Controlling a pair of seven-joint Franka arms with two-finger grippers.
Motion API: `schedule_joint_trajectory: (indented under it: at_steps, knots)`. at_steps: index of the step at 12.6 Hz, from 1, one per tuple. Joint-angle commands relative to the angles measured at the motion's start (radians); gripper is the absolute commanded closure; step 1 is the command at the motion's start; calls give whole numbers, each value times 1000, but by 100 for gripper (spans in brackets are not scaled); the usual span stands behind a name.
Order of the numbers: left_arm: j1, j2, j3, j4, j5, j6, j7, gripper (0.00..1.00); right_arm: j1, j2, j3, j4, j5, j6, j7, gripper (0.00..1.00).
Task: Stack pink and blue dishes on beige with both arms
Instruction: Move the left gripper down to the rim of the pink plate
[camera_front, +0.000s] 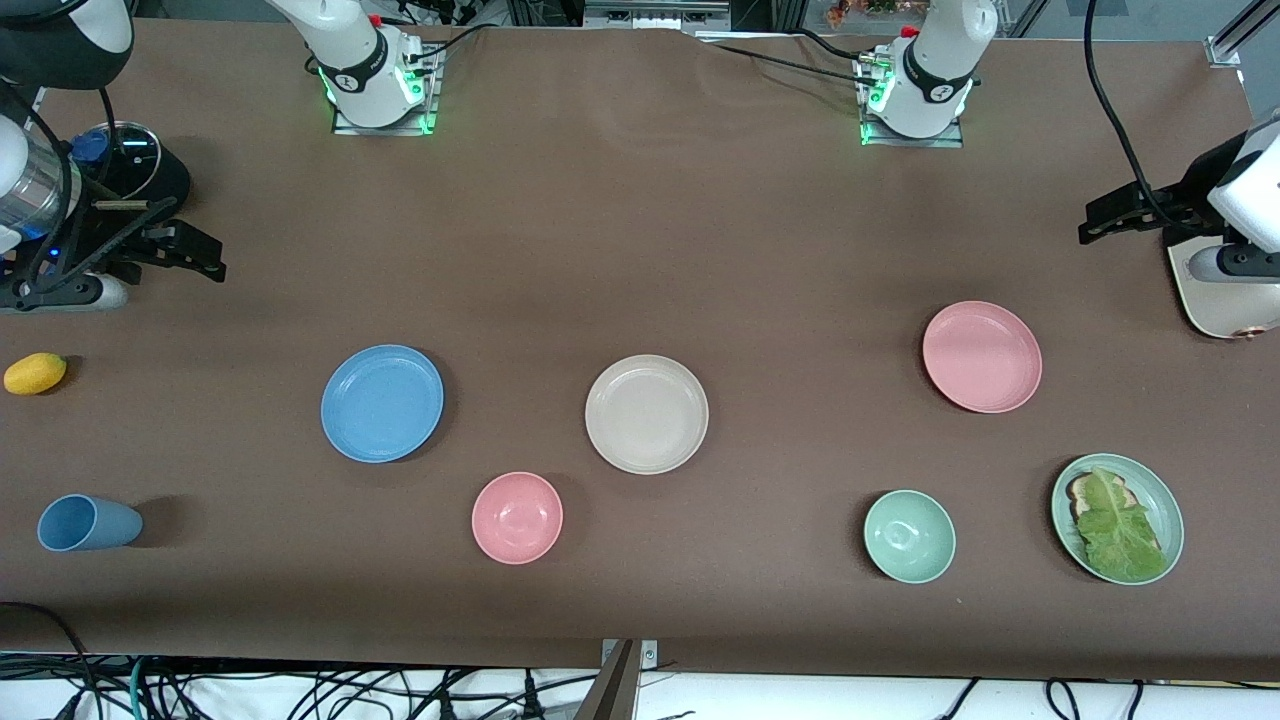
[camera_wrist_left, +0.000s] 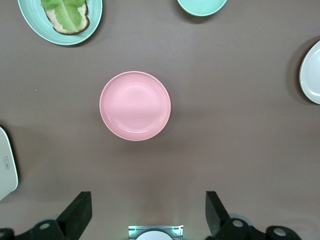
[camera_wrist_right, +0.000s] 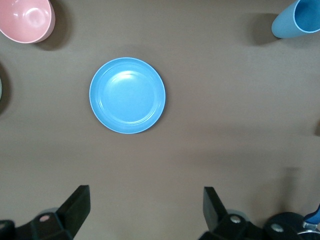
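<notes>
The beige plate (camera_front: 646, 413) lies at the middle of the table. Toward the right arm's end rests the blue plate (camera_front: 382, 403) (camera_wrist_right: 127, 95), and toward the left arm's end the pink plate (camera_front: 981, 356) (camera_wrist_left: 135, 105). All three lie flat, apart from each other, with nothing on them. My right gripper (camera_front: 195, 258) (camera_wrist_right: 146, 207) hangs open and empty high over the table's right-arm end, looking down on the blue plate. High over the left-arm end my left gripper (camera_front: 1092, 226) (camera_wrist_left: 147, 210) is open and empty too, with the pink plate below it.
A pink bowl (camera_front: 517, 517) and a pale green bowl (camera_front: 909, 536) sit nearer the front camera. A pale green plate (camera_front: 1165, 520) holds toast and lettuce. A blue cup (camera_front: 88, 523) lies on its side; a yellow fruit (camera_front: 35, 373) is by the right arm's end.
</notes>
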Motion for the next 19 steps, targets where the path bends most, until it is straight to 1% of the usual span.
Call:
schedule_joint_trajectory:
  at_steps: [1, 2, 7, 11, 13, 15, 16, 18, 19]
  knots:
    - [4, 50, 0, 19, -8, 8, -2, 0, -5, -2, 7, 11, 0, -16, 13, 0]
    - [4, 55, 0, 17, -8, 9, -2, 0, -3, -2, 7, 12, 0, -16, 13, 0]
    - [4, 167, 3, 19, -12, 9, -3, 0, -5, -2, 6, 12, 0, -16, 13, 0]
    - [4, 215, 2, 24, -21, 25, -5, 0, -5, -2, 6, 12, 0, -15, 11, 0]
    - [7, 274, 5, 33, -20, 64, -9, 0, -5, -2, 6, 14, 0, -15, 11, 0]
    - [62, 329, 5, 33, -21, 139, 1, 0, -5, -2, 6, 15, 0, -16, 11, 0]
    - [81, 337, 5, 28, -18, 190, 10, 0, -5, 0, 6, 15, -1, -16, 11, 0]
    - [108, 359, 5, 22, -18, 241, 131, 0, -5, 0, 6, 15, 0, -16, 11, 0]
    - [140, 374, 3, 16, -26, 270, 183, 0, -5, 0, 6, 15, 0, -16, 11, 0]
